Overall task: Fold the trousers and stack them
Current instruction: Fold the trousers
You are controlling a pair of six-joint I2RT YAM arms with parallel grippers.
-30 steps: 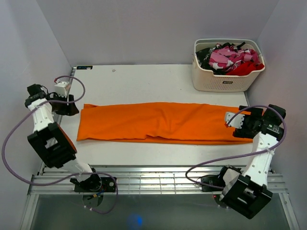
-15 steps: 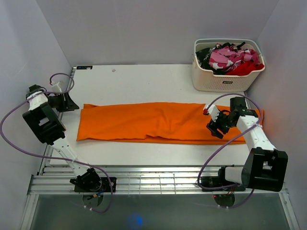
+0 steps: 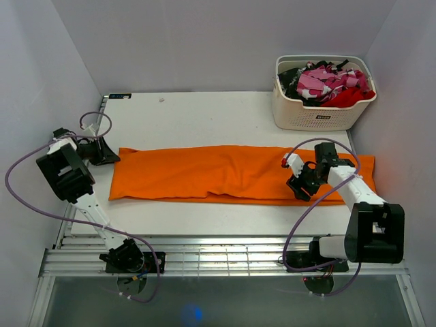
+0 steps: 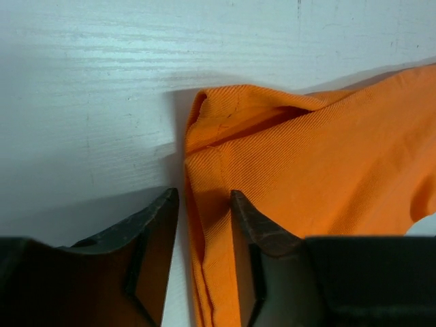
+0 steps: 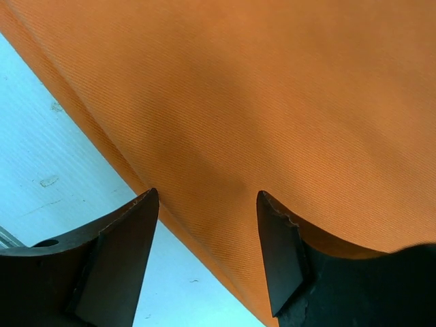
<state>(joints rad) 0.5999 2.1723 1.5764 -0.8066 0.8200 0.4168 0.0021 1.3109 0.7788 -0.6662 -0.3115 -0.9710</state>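
One cream perforated plastic basket (image 3: 320, 117) stands at the far right corner of the white bench (image 3: 204, 112), w/ a heap of red, pink-patterned and black clothes (image 3: 327, 82) inside, apart from the arms. One pair of bright-orange soft cloth trousers (image 3: 225, 174) lies as a long strip, left to right across the bench middle. Two tools. Left tool (image 4: 204, 259) is at the strip's left end, fingers a little spread, cloth edge between them. Right tool (image 5: 197, 255) is above the strip's near edge, right part, fingers spread wide.
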